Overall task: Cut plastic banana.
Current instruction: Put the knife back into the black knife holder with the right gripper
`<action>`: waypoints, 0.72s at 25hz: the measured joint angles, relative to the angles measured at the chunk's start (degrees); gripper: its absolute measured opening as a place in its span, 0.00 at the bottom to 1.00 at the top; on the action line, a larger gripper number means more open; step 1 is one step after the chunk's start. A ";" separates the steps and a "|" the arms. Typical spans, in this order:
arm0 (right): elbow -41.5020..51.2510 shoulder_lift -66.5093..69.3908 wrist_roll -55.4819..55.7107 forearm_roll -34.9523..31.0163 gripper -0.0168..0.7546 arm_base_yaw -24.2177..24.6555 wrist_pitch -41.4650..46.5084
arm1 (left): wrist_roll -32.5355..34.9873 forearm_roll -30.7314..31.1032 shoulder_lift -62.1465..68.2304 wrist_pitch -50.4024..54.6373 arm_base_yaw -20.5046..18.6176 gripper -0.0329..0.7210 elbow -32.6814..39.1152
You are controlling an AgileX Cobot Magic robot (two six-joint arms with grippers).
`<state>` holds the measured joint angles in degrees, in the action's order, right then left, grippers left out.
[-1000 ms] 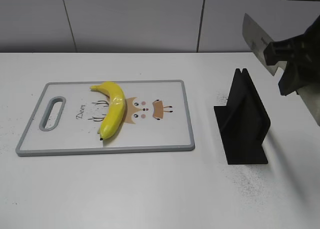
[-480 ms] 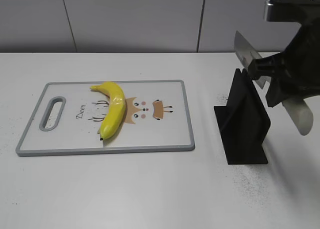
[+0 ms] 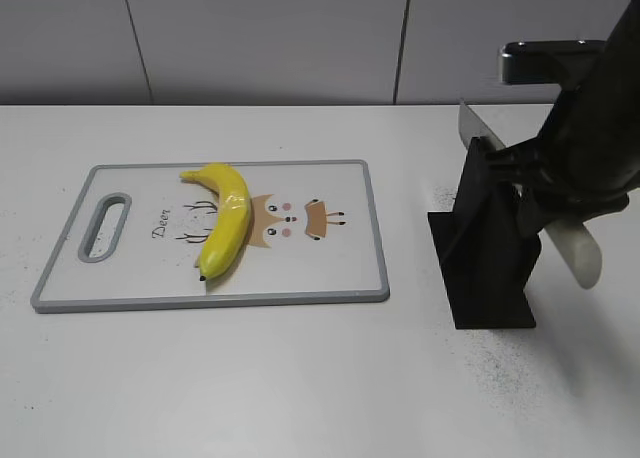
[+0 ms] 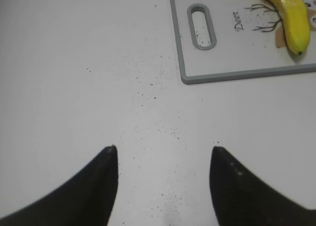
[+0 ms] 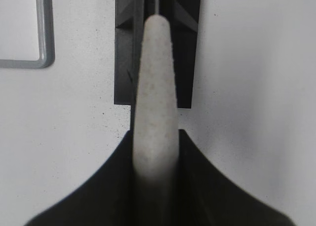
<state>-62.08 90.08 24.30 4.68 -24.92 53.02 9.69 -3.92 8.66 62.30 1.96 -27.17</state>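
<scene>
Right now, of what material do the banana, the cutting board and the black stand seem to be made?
The banana looks like glossy yellow plastic: light glints on its skin. The cutting board seems smooth white plastic with a grey, perhaps rubbery, rim and a printed deer. The black stand looks matte, probably plastic; painted metal is also possible.

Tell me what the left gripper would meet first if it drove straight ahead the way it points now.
Likely nothing: bare table lies ahead of the left gripper; the cutting board sits right of that line.

One legible marking: the handwritten-style word "Deer", in dark script on the white, grey-rimmed rectangular plastic cutting board (image 3: 300,268), right of its handle slot, beside the printed antlers.
</scene>
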 joint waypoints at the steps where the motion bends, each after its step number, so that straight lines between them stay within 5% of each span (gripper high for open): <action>1: 0.00 0.47 0.00 0.00 0.22 0.00 -0.06 | 0.00 0.10 -1.24 0.00 0.00 0.77 0.00; 18: -0.53 2.47 0.01 -1.50 0.24 0.00 1.52 | 0.00 1.16 -8.87 0.10 0.00 0.77 0.35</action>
<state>-62.61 92.55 24.31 3.18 -24.92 54.54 9.69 -2.75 -0.22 62.39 1.96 -26.82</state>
